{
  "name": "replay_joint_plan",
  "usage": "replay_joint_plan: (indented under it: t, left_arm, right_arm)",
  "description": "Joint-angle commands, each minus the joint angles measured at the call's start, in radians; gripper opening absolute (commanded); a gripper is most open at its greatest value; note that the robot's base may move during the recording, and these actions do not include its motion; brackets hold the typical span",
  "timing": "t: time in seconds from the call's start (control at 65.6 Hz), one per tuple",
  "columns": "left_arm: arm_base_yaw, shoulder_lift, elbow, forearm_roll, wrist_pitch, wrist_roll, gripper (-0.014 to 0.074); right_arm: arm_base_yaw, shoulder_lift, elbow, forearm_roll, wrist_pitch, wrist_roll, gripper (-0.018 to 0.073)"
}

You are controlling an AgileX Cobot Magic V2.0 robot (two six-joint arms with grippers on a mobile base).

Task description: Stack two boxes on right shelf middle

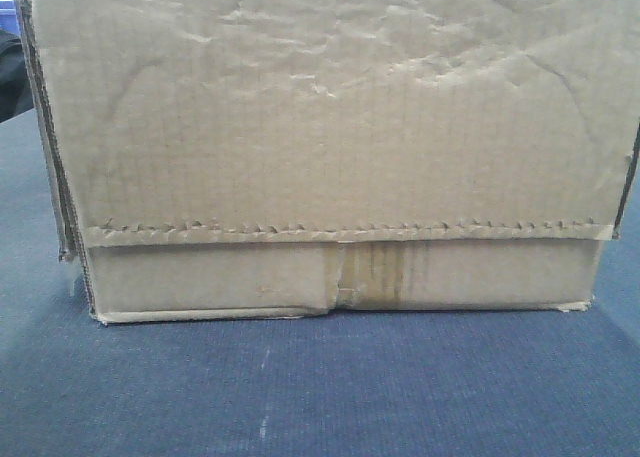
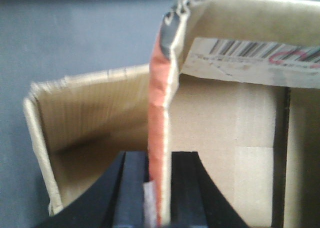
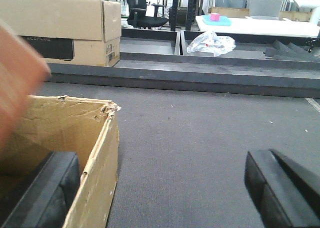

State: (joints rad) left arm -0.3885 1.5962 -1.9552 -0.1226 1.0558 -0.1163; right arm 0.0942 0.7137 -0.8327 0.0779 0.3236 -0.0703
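The creased tan carton [image 1: 320, 127] sits on a grey carpeted surface [image 1: 320, 397], its jagged flap edge folded down over a yellowed tape seam [image 1: 375, 277]. The left claw [image 2: 158, 163] is closed tight on one upright flap of this carton, below a barcode label [image 2: 250, 58]. The right claw [image 3: 160, 160] gapes wide and grips nothing, one finger inside the carton's torn corner, the other outside. Well behind the carton stands a second carton [image 3: 60, 28].

The front camera faces the carton [image 1: 330, 127] close up; wrist cameras peer past the left claw [image 2: 159, 160] and right claw [image 3: 162, 163] along its walls.
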Motion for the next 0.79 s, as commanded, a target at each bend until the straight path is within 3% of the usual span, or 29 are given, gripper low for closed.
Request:
replay_joint_plan:
  t: [0.0,0.503,0.61,0.701,0.777]
  left_arm:
    - [-0.017,0.045,-0.005,0.031,-0.025,-0.036,-0.0111]
    - [-0.017,0.136,-0.005,0.046,-0.028,-0.049,-0.0091]
    - [-0.017,0.136,-0.005,0.046,-0.028,-0.049,0.0052]
    - [-0.017,0.136,-0.005,0.046,-0.028,-0.049,0.0269]
    - [-0.017,0.134,-0.005,0.043,-0.028,-0.049,0.0502]
  right_arm:
    - [0.000,0.003,-0.007,-0.007,-0.025,-0.004,0.0568]
    - [0.000,0.003,-0.007,-0.007,-0.025,-0.004,0.0568]
    - [0.000,0.003,-0.007,-0.007,-0.025,-0.004,0.0568]
    - [0.000,0.003,-0.007,-0.007,-0.025,-0.004,0.0568]
    - [0.000,0.003,-0.007,-0.007,-0.031,-0.004,0.0568]
